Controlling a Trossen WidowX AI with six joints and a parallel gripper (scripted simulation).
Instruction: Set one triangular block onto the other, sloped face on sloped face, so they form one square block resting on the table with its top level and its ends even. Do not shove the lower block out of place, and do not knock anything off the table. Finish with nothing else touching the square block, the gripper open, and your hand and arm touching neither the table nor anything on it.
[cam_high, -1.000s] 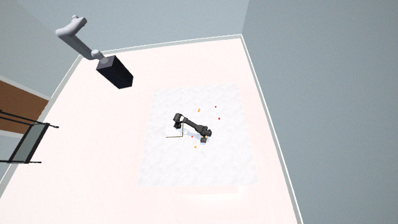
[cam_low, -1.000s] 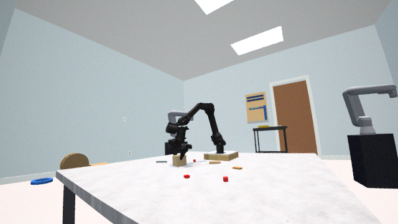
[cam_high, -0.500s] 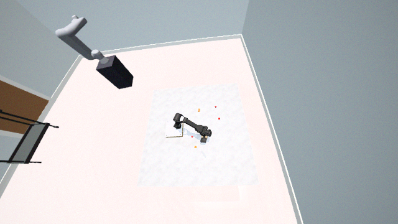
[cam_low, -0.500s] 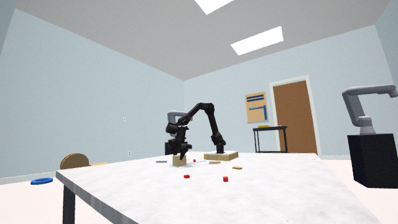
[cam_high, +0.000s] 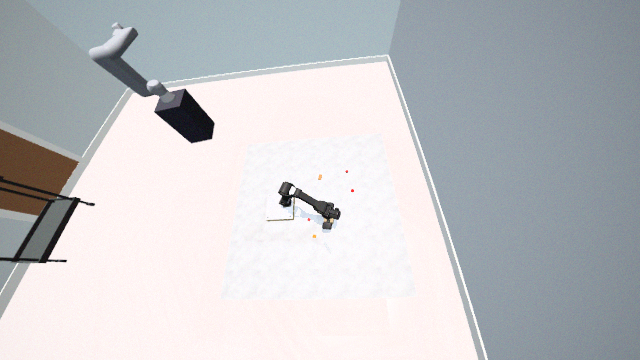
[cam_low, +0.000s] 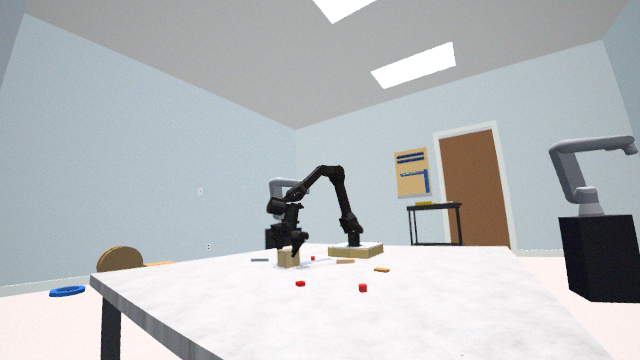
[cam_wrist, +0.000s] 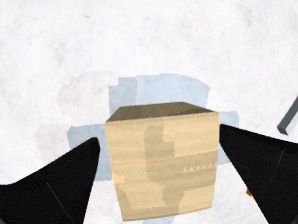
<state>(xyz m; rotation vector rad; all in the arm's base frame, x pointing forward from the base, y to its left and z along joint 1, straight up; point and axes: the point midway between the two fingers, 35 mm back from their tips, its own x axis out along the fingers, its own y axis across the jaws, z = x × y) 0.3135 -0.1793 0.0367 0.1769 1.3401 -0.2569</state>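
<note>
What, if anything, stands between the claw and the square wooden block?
Nothing visible stands between the open claw and the square wooden block; its fingers straddle it, though the right-hand finger in the wrist view looks very close.

Bright ceiling panels (cam_low: 414, 65) light the room; bluish shadows (cam_wrist: 172, 89) fall softly, edges slightly jagged.

in the wrist view, right of the wooden block (cam_low: 285, 259) (cam_wrist: 165, 165), a grey bar (cam_low: 259, 260) (cam_wrist: 288, 118) is cut by the edge, and a black finger (cam_wrist: 262, 170) partly hides an orange bit (cam_wrist: 249, 192).
</note>
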